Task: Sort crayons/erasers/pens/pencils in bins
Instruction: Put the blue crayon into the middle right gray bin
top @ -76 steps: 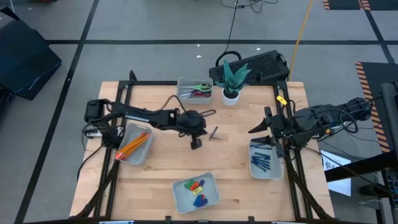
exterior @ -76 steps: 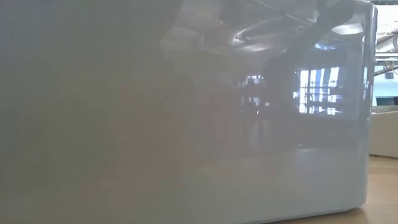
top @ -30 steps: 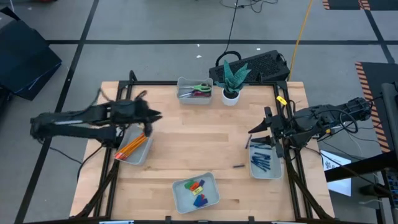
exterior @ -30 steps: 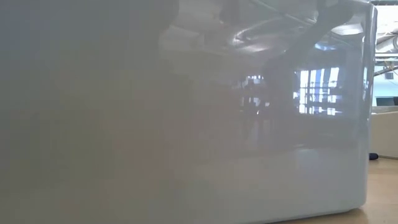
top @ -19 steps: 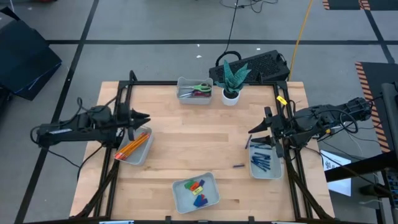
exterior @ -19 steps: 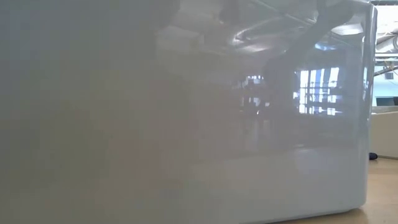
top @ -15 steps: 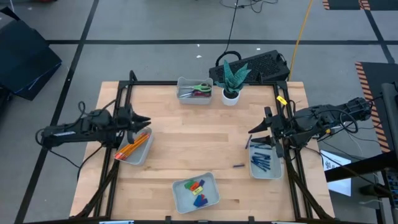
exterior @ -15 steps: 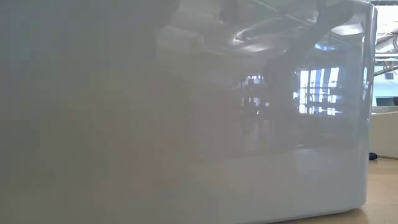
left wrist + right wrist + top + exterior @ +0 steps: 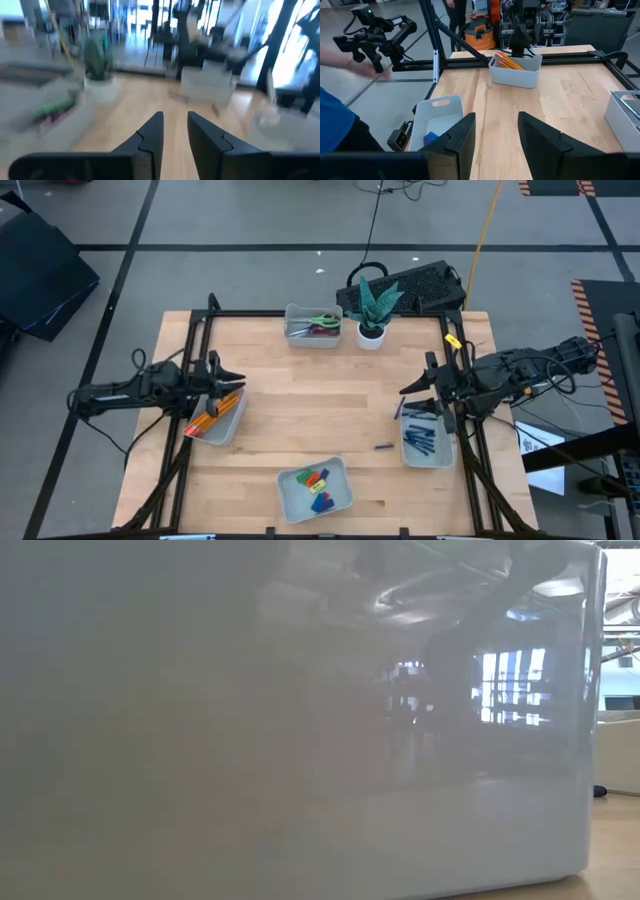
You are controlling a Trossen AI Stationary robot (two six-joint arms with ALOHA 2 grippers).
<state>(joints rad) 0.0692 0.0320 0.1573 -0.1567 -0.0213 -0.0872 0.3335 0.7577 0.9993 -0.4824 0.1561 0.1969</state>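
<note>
Orange pencils (image 9: 212, 415) lie in the bin (image 9: 228, 428) at the left; my left gripper (image 9: 237, 377) hovers over that bin's far end, narrowly open and holding nothing (image 9: 175, 131). Blue pens (image 9: 420, 438) fill the right bin (image 9: 440, 455). My right gripper (image 9: 410, 388) hangs open over its far end, also holding nothing (image 9: 495, 131). A short dark pen (image 9: 383, 447) lies loose on the table left of that bin. Coloured erasers (image 9: 317, 480) sit in the near bin (image 9: 295, 498).
A far bin (image 9: 298, 315) holds scissors (image 9: 322, 325), beside a white plant pot (image 9: 371, 335). A bin wall (image 9: 300, 740) fills the low view. A black frame (image 9: 320, 313) rims the table. A person's arm (image 9: 350, 65) shows beyond the near edge. Bare wood (image 9: 310, 405) lies mid-table.
My left arm has drawn back toward the table's left edge and risen higher. Its gripper has ended over the far end of the pencil bin.
</note>
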